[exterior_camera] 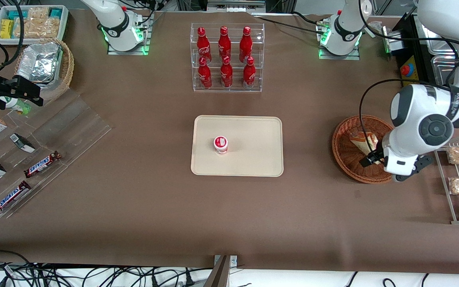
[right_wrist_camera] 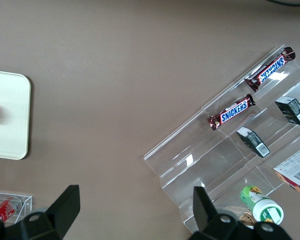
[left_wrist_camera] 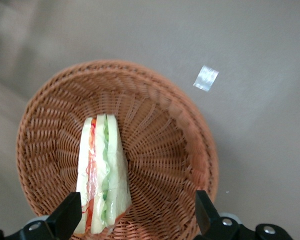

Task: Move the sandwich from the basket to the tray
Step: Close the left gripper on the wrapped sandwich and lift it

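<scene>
The sandwich (exterior_camera: 364, 140) lies in the round wicker basket (exterior_camera: 347, 159) at the right of the front frame, its striped cut edge facing up in the wrist view (left_wrist_camera: 102, 175). There it runs from the basket's (left_wrist_camera: 160, 150) middle out to the rim, and nothing else is in the basket. The gripper (exterior_camera: 374, 157) hangs over the basket; its two black fingers (left_wrist_camera: 65, 217) are spread wide, one beside the sandwich's wide end, the other clear of it, gripping nothing.

At frame centre sits the cream tray (exterior_camera: 253, 159), holding only a small white-and-red cup (exterior_camera: 220, 144). Above it in the frame, a clear rack (exterior_camera: 227, 57) holds six red bottles. At upper left, a paler basket (exterior_camera: 67, 65) holds foil trays. At lower left, a clear stepped stand (exterior_camera: 74, 127) carries Snickers bars (exterior_camera: 42, 164). A brown cloth (exterior_camera: 134, 207) covers the table.
</scene>
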Tool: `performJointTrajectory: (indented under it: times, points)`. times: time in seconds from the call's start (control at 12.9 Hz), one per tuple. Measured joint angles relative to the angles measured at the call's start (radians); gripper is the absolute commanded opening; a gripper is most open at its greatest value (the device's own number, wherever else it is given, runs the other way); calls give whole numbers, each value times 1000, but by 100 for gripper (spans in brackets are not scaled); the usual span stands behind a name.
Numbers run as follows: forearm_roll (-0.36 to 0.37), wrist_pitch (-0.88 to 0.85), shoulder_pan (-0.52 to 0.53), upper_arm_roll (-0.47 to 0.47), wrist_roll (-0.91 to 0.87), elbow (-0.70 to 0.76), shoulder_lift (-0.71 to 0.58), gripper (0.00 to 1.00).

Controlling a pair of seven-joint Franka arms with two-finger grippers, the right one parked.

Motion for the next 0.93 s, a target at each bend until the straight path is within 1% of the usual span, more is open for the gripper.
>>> performJointTrajectory:
  times: [0.16, 0.23, 0.39, 0.54, 0.7, 0.93]
  points:
    - [5, 62, 5, 6, -13, -96, -39, 100]
    - [28, 73, 6, 8, -31, -124, -52, 100]
    - [105, 97, 11, 9, -113, -159, -67, 100]
    - [149, 173, 16, 9, -189, -215, -68, 100]
    - [155, 229, 23, 9, -247, -258, -68, 100]
    - [156, 239, 26, 9, -277, -274, -68, 100]
